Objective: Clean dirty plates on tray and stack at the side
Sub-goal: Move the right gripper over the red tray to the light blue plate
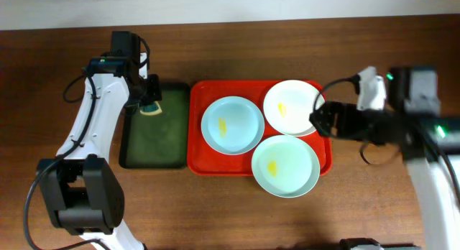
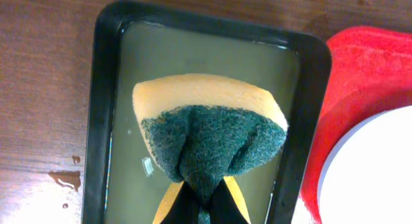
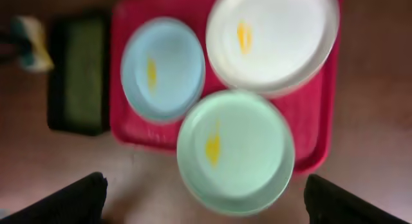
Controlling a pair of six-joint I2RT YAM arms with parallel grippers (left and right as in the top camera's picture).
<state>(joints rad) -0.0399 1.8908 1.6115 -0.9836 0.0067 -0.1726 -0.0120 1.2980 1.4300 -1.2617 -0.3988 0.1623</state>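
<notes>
The left gripper (image 2: 205,197) pinches a yellow-and-green sponge (image 2: 209,137), with the dark green tray (image 2: 100,121) of water beneath its jaws. The right gripper (image 3: 205,182) is spread wide. The pale green plate (image 3: 235,150) lies well below its jaws, with the pale blue plate (image 3: 162,69) and cream-white plate (image 3: 273,37) beyond. All three are yellow-smeared and on the red tray (image 3: 315,130).

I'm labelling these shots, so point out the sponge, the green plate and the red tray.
sponge (image 2: 212,137): left wrist view, on its green scrubbing face.
green plate (image 1: 291,171): overhead view, on its bare floor.
red tray (image 1: 201,162): overhead view, on its bare lower-left corner.
</notes>
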